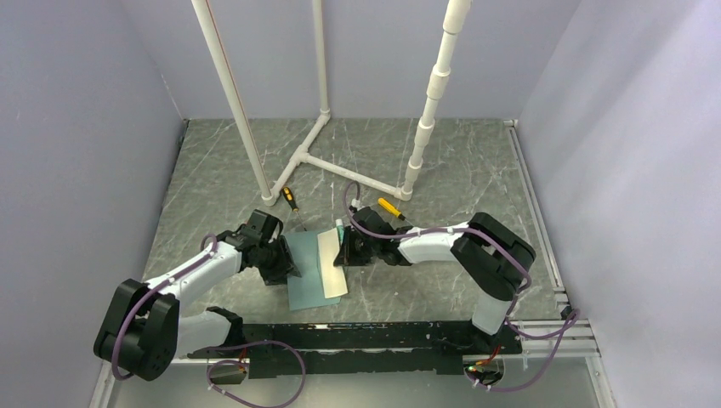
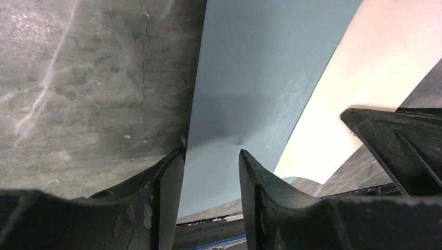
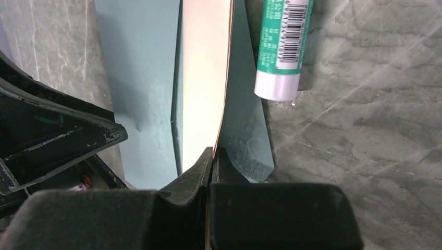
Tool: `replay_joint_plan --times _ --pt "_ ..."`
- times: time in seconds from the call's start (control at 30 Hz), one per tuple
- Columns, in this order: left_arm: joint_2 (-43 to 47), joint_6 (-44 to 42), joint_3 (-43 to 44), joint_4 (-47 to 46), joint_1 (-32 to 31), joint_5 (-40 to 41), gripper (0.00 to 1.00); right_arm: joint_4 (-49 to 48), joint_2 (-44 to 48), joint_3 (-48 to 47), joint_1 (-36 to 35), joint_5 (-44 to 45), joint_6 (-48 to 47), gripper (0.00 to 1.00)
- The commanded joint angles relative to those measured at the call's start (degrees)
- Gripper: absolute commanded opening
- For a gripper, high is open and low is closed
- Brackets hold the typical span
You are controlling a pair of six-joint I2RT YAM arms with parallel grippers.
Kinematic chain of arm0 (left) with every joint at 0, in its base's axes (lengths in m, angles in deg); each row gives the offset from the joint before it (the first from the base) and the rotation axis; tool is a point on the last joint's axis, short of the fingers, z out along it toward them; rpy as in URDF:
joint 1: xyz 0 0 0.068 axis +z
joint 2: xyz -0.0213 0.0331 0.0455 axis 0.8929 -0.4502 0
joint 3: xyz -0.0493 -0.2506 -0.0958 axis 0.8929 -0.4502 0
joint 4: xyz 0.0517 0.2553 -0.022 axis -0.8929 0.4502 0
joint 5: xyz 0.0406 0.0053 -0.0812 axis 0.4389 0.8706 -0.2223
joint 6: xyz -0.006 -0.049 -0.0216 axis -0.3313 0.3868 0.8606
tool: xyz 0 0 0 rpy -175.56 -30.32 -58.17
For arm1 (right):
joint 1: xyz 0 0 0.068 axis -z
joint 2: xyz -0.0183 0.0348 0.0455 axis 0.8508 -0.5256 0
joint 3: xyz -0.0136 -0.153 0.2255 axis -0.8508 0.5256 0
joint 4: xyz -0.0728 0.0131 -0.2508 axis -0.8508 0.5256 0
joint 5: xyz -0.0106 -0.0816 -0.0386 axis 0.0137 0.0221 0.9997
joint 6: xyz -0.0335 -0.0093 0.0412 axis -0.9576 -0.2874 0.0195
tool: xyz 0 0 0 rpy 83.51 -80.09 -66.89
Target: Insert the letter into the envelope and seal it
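Right wrist view: pinches one edge of the letter (image 3: 203,78) in the tightly closed right gripper (image 3: 212,152). Lies bowed on the envelope (image 3: 140,67), near the table's front edge, glue stick (image 3: 281,47) just beside. Left wrist view: left gripper (image 2: 211,156) fingers apart, tips down on the envelope, dimpling it.
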Motion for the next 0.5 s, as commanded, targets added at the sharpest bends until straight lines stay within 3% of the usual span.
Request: replay_joint_plan --times 0.0,0.47 --pt "0.13 -1.06 1.47 -0.86 -0.48 -0.37 0.48 -1.67 1.53 1.10 -0.39 4.41 0.45 0.00" --pt "-0.33 -0.23 2.01 0.35 -1.54 -0.13 0.58 -3.96 5.55 4.58 -0.94 10.61 4.15 0.00"
